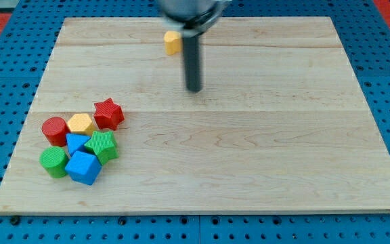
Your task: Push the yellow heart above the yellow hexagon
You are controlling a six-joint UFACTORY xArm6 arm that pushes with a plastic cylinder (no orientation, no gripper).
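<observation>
The yellow heart [172, 43] lies near the view's top, a little left of centre, partly hidden by my rod. My tip [193, 89] rests on the board below and slightly right of the heart, apart from it. The yellow hexagon [80, 124] sits in a cluster at the view's lower left, far from the tip and the heart.
Around the yellow hexagon are a red cylinder [55, 129], a red star [108, 114], a green star-like block [102, 146], a green cylinder [53, 163], a small blue block [77, 143] and a blue cube [83, 167]. The wooden board [263, 149] lies on a blue pegboard.
</observation>
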